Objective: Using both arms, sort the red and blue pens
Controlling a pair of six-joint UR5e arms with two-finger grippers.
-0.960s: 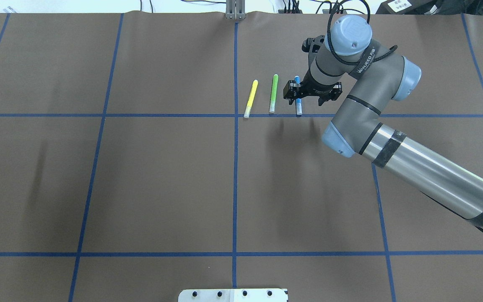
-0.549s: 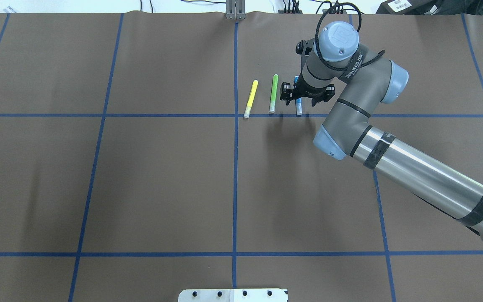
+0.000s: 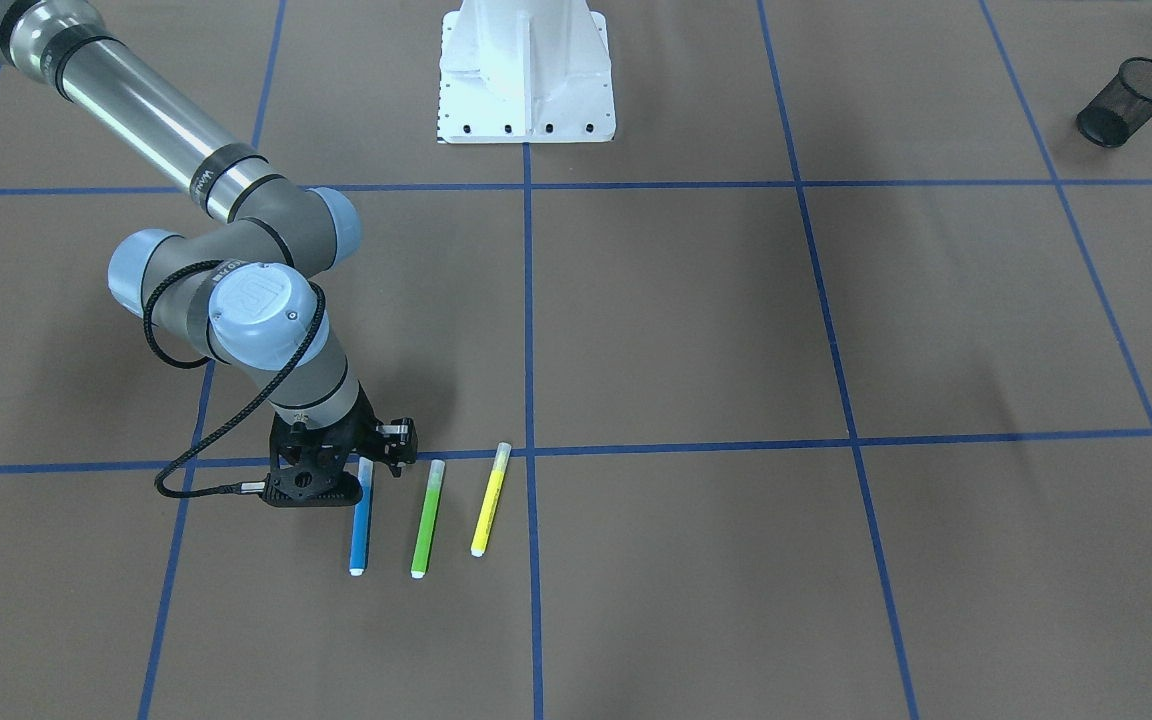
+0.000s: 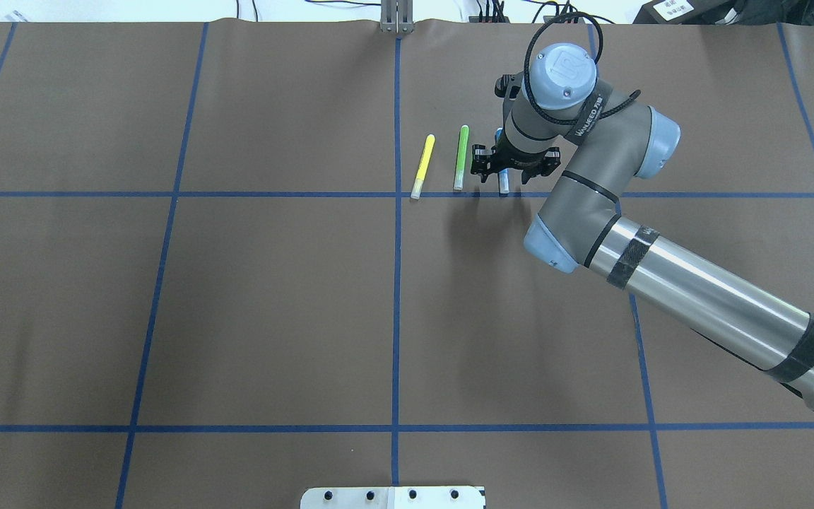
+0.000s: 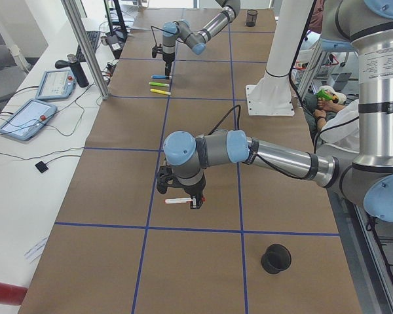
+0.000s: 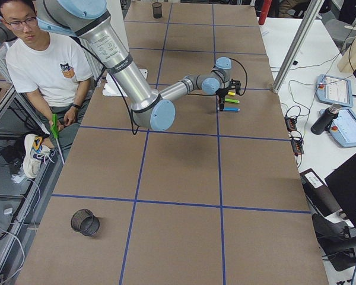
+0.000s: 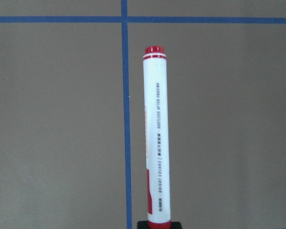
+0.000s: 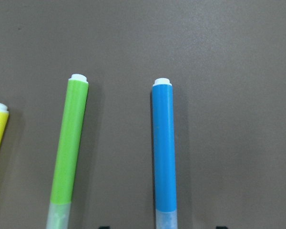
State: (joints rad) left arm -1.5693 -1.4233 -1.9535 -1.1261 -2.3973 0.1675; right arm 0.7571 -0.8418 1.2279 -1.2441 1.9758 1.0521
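Observation:
The blue pen (image 3: 361,520) lies on the brown table beside a green marker and a yellow one. My right gripper (image 3: 361,468) is low over its clear-cap end and open. In the right wrist view the blue pen (image 8: 163,152) runs up the middle, with a fingertip (image 8: 103,227) on either side of it and apart from it. In the overhead view the wrist hides most of the blue pen (image 4: 503,185). The red pen (image 7: 156,138), white-barrelled, sticks straight out of my left gripper (image 7: 158,224), which is shut on its red end well above the table (image 5: 85,196).
The green marker (image 3: 426,520) and yellow marker (image 3: 489,500) lie parallel, close to the blue pen. Black mesh cups stand at the table's ends (image 3: 1128,102) (image 6: 83,222). The white robot base (image 3: 526,70) is at mid-table edge. A person (image 6: 47,65) sits beside the table.
My right arm's wrist has moved left and forward, and the open gripper has come down closer around the blue pen. The pens have not moved.

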